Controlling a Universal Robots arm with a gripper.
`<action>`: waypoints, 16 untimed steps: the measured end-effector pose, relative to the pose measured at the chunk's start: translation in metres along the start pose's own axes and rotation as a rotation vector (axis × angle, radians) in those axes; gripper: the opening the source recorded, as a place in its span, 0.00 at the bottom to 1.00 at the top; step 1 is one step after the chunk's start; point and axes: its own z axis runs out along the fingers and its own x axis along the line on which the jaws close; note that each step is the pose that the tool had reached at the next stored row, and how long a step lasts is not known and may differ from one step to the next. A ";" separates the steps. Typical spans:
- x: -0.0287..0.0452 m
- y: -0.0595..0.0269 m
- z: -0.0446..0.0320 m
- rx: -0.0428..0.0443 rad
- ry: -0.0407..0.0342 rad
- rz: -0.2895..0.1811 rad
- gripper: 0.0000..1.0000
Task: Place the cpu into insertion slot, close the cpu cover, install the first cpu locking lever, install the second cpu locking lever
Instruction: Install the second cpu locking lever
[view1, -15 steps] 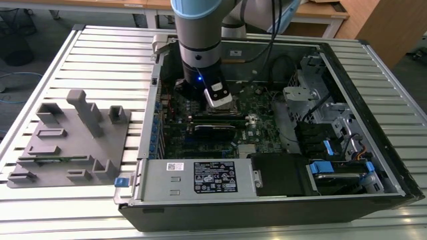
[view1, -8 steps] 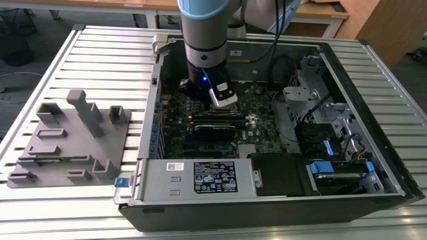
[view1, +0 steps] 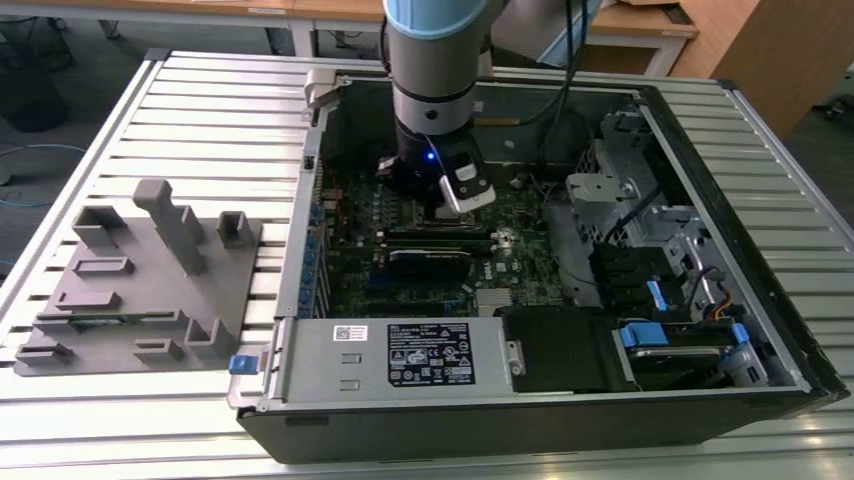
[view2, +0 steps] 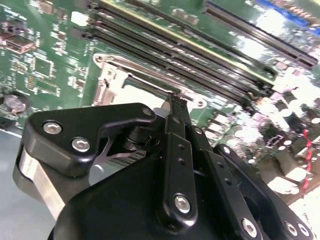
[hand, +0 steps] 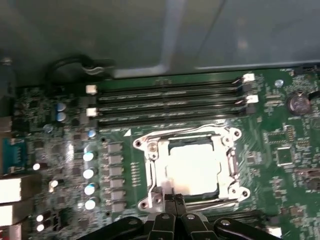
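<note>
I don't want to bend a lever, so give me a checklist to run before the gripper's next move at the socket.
1. cpu seated in the insertion slot: ok, its silver top lies flat inside.
2. cpu cover down around the chip: ok, as far as the first wrist view shows.
3. Both locking levers latched: cannot tell.
4. gripper at the socket's edge, fingers shut: ok.
5. Long memory slots apart from the gripper: ok.
</note>
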 end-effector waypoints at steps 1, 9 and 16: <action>-0.0018 0.0017 0.0004 0.0007 -0.0001 0.000 0.11; -0.0116 0.0168 0.0038 0.0039 -0.0004 0.000 0.11; -0.0201 0.0219 0.0055 0.0063 -0.0001 0.000 0.11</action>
